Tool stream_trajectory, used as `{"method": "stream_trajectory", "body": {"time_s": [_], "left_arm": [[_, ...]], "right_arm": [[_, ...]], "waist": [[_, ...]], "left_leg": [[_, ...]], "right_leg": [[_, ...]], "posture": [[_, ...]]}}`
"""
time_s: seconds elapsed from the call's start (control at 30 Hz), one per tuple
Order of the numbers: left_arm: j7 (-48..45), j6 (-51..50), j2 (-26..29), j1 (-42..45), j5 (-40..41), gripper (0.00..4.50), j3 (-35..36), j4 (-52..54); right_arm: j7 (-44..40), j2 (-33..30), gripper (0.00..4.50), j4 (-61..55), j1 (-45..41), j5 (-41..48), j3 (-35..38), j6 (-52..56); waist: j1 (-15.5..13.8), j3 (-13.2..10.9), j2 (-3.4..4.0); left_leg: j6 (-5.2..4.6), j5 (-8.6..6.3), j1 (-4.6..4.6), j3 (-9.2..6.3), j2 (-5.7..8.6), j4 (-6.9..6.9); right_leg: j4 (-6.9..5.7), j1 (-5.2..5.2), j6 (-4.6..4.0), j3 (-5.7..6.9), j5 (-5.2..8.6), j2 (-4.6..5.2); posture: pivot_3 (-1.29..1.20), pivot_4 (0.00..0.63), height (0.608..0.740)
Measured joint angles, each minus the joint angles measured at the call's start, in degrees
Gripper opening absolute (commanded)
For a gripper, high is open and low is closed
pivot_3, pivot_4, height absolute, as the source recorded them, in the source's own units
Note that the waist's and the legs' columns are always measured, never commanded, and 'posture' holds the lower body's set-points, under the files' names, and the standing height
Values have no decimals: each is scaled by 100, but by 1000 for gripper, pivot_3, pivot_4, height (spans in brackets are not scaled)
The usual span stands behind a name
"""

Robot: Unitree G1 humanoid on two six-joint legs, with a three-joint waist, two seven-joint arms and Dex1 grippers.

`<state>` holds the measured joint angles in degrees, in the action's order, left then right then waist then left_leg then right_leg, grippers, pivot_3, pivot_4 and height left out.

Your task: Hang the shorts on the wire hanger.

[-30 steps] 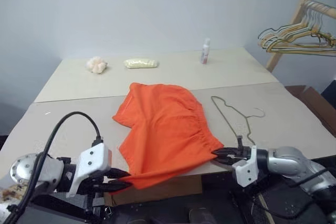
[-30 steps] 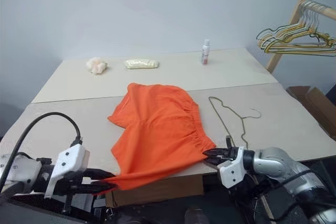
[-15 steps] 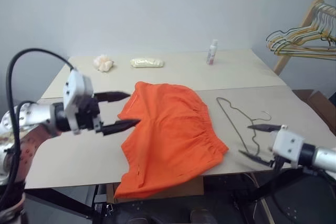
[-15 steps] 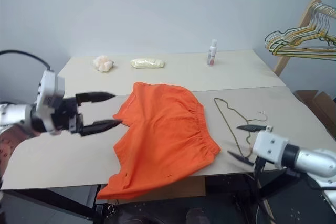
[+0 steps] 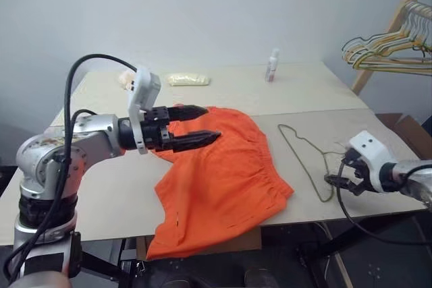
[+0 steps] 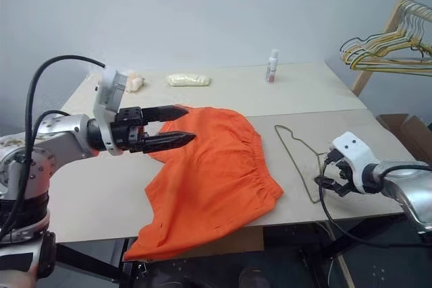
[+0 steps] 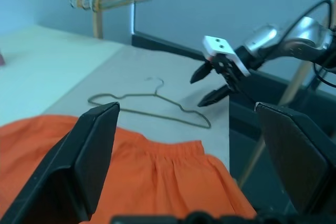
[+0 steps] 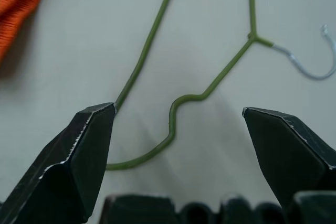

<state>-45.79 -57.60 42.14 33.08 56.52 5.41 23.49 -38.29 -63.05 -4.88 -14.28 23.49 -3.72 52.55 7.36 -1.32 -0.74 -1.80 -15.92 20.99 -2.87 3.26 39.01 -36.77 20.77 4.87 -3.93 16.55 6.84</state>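
The orange shorts (image 5: 223, 166) lie flat on the table (image 5: 101, 187), with one corner drooping over the front edge. The olive wire hanger (image 5: 302, 148) lies flat to their right, hook pointing right. My left gripper (image 5: 212, 123) hovers open above the far left part of the shorts, pointing right and holding nothing. My right gripper (image 5: 339, 183) is open, tilted down over the near end of the hanger (image 8: 152, 35), its fingers (image 8: 79, 156) straddling the wire's bend without touching it. The left wrist view shows the shorts (image 7: 131, 177), the hanger (image 7: 152, 111) and the right gripper (image 7: 209, 85).
A small bottle (image 5: 273, 65), a yellow packet (image 5: 187, 79) and a pale lump (image 6: 137, 80) sit on the far half of the table. A wooden rack with a bunch of hangers (image 5: 388, 42) stands at the right, a cardboard box (image 5: 405, 129) below it.
Both grippers let go of the shorts' front hem and opened. The left arm rose and swung right over the shorts. The right arm moved right to the hanger and tipped downward.
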Motion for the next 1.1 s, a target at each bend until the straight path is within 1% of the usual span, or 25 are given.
{"method": "stream_trajectory", "body": {"time_s": [0.07, 0.17, 0.23, 0.3, 0.4, 0.5, 0.53, 0.63, 0.67, 0.83, 0.93, 1.0, 1.07, 1.1], "left_arm": [[-163, 24, 88, -61, -72, 4491, -69, 24], [-409, 201, 150, -216, -256, 4491, -171, 32], [-594, 392, 162, -346, -355, 4500, -196, 41], [-733, 526, 159, -427, -405, 4500, -205, 48], [-915, 712, 174, -507, -483, 4500, -203, 48], [-1189, 883, 284, -654, -495, 4500, -202, 56], [-1269, 906, 302, -672, -497, 4500, -202, 58], [-1419, 1034, 327, -701, -538, 4500, -204, 67], [-1452, 1071, 326, -705, -561, 4500, -208, 65], [-1511, 1142, 312, -741, -645, 4500, -229, 46], [-1526, 1151, 281, -826, -697, 4500, -254, 45], [-1535, 1151, 269, -835, -699, 4500, -262, 43], [-1518, 1149, 260, -831, -698, 4500, -263, 40], [-1490, 1139, 250, -819, -697, 4500, -265, 29]], "right_arm": [[-17, 119, 4500, 252, -239, -211, -256, 79], [-62, 413, 4500, 649, -526, -437, -515, 129], [-53, 645, 4123, 1042, -691, -651, -711, 135], [-65, 763, 3602, 1321, -875, -762, -715, 132], [-260, 772, 2513, 1575, -981, -904, -724, 111], [-418, 802, 1477, 1589, -989, -933, -726, 124], [-442, 807, 1181, 1586, -990, -948, -726, 150], [-384, 833, 107, 1552, -988, -1049, -676, 232], [-330, 859, 45, 1512, -984, -1080, -637, 282], [-132, 898, 45, 1203, -853, -1103, -430, 519], [15, 876, 45, 903, -630, -1193, -296, 387], [228, 816, 45, 714, -360, -1437, -206, -180], [546, 775, 45, 554, -61, -1829, -35, -1215], [705, 681, 45, 505, 76, -2072, 26, -1933]], "waist": [[0, 1, 1], [3, 1, 1], [3, 1, 2], [11, 2, 1], [4, 2, 1], [3, 2, 2], [1, 2, 1], [-6, 2, 1], [-2, 2, 2], [22, 2, 4], [58, 2, 4], [75, 2, 4], [114, 2, 5], [135, 2, 9]], "left_leg": [[4, 3, 19, 1, 1, 6], [5, 4, 21, 0, 1, 6], [5, 4, 21, 1, 1, 7], [6, 4, 18, 1, 0, 8], [6, 4, 19, -1, -1, 8], [6, 4, 19, -1, -1, 7], [5, 4, 19, -1, -1, 8], [5, 4, 19, -2, -2, 8], [6, 4, 19, -2, -3, 8], [6, 4, 25, -1, -2, 7], [6, 4, 27, -2, -2, 7], [6, 4, 30, -1, -1, 7], [6, 4, 30, 0, 1, 7], [6, 4, 30, 0, 1, 7]], "right_leg": [[-11, 28, -1, -2, -1, 0], [-14, 31, -2, -2, -1, 0], [-15, 31, -3, -3, -2, 0], [-14, 28, -4, -2, -3, 0], [-13, 28, -5, 0, -3, 0], [-13, 29, -5, 0, -3, 0], [-13, 29, -5, 0, -3, 0], [-14, 28, -5, 1, -3, 0], [-15, 29, -5, 1, -3, -1], [-17, 36, -5, -1, -3, 0], [-18, 38, -5, -1, -3, 0], [-20, 42, -4, -1, -3, 1], [-21, 42, -4, -2, -2, 2], [-22, 42, -3, -2, -2, 1]], "posture": [[-200, 0, 740], [-197, 0, 740], [-194, 0, 740], [-191, 1, 740], [-191, 6, 740], [-196, 9, 740], [-199, 9, 740], [-208, 9, 740], [-213, 8, 740], [-226, 2, 740], [-229, 0, 740], [-228, 0, 740], [-232, 0, 740], [-233, 0, 740]]}}
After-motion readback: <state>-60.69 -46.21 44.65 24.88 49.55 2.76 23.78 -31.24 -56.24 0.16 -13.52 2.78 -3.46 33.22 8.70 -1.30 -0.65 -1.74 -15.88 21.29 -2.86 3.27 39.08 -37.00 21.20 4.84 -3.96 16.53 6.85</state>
